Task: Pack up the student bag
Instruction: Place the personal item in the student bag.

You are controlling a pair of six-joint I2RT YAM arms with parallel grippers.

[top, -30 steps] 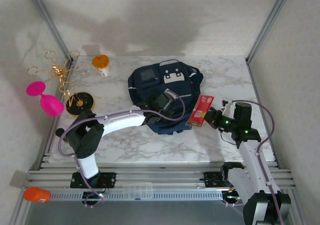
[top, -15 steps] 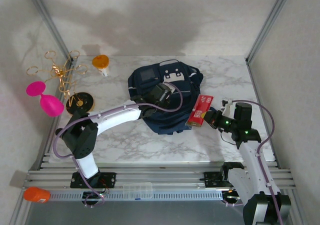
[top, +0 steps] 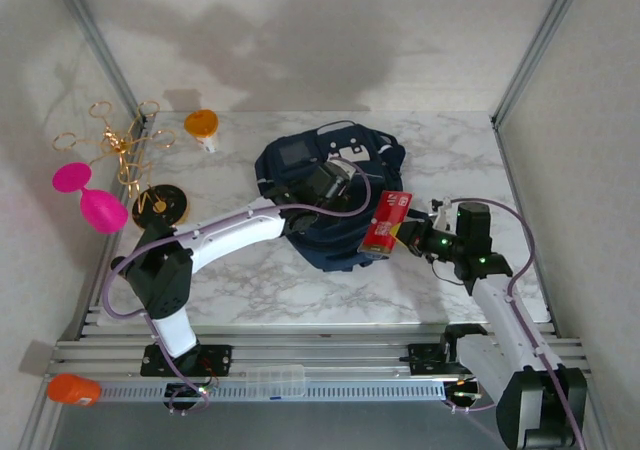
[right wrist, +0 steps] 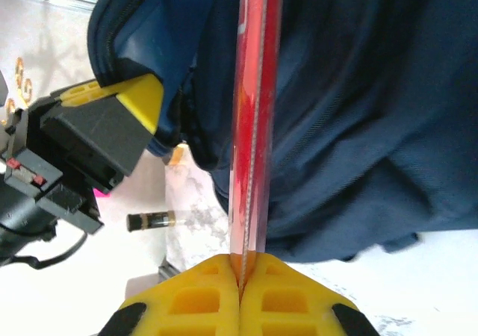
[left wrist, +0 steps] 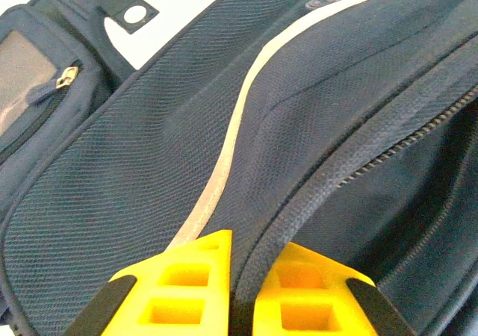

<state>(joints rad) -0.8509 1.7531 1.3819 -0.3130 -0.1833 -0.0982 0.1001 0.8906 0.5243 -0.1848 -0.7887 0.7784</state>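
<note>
From above, the student bag (top: 345, 240) lies mid-table (top: 250, 280), the left gripper (top: 325, 185) pinched shut on its fabric, I'd guess to lift the mouth; its wrist view shows a fold by the zip (left wrist: 388, 153) nipped; the right gripper (right wrist: 240, 276) clamps a flat red packet (right wrist: 250, 127) edge-on, seemingly ready to slide in.

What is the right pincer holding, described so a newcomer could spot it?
Start at the navy student bag in the middle of the marble table. At its near right edge the right pincer is shut on a thin, flat packet. It is bright red with pale print, unlike the dark fabric around it.
</note>
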